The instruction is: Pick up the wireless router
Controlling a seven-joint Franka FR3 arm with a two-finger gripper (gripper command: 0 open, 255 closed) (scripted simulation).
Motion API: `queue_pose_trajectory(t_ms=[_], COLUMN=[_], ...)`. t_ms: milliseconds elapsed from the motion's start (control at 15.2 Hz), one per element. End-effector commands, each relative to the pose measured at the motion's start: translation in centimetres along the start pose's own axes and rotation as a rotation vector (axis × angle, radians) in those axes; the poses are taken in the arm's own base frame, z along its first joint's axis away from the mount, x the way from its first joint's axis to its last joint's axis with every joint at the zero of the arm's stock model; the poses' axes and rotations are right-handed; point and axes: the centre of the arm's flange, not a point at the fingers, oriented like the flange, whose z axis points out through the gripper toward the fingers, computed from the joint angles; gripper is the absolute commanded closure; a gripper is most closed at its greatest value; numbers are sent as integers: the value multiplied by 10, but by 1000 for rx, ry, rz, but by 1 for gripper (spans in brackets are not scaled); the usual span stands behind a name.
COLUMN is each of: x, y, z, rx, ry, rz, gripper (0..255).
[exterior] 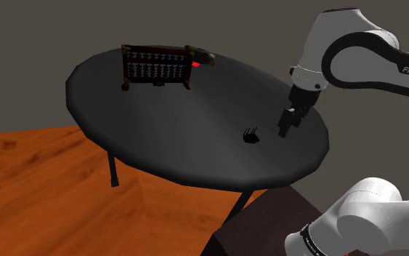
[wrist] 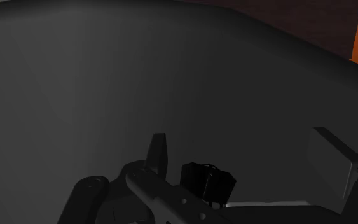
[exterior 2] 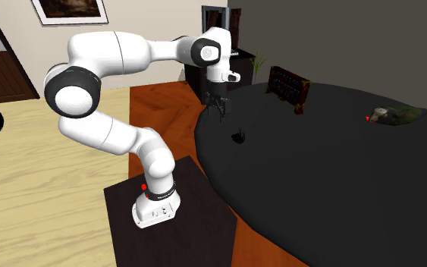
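The router (exterior: 251,135) lies close to the table (exterior: 159,145) edge, with open surface around it. The gripper (exterior: 286,129) hangs just beside it, fingers apart, holding nothing.

Surface (exterior: 188,138) is showing a smooth, matt black finish. Floor (exterior: 43,189) is showing orange-brown wood grain. Wireless router (exterior: 251,135) is looking matt black.
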Motion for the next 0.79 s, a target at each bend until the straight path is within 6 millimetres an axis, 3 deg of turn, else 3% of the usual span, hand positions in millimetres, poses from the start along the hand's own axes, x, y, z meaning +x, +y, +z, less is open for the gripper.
queue_pose_trajectory(t_ms=[0,726], x=[0,76], y=[0,25], z=[0,81], rx=[0,78], ry=[0,309], rz=[0,179], gripper=[0,0])
